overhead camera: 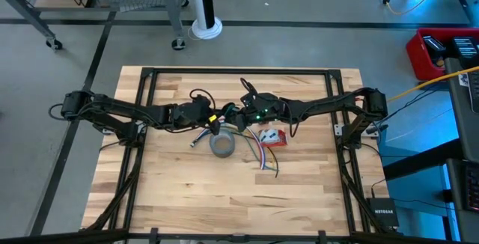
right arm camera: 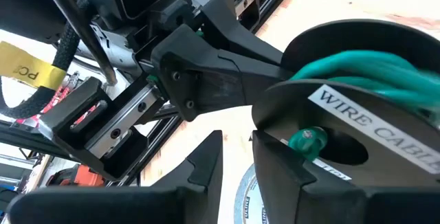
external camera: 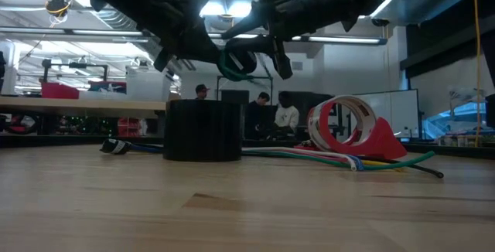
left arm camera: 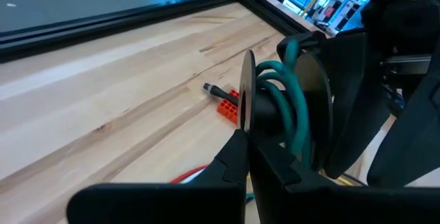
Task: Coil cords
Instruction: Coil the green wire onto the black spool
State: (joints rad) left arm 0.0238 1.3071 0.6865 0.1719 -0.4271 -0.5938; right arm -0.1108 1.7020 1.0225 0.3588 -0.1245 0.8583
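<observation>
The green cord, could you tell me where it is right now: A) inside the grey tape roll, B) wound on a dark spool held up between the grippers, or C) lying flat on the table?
B: the green cord loops round a dark spool held above the table.

Green cord on spool (wound)

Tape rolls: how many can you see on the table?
2. A grey tape roll lies flat near the table's middle, under the arms. A red tape roll stands just right of it, by the loose cords. More could hide under the arms.
</observation>
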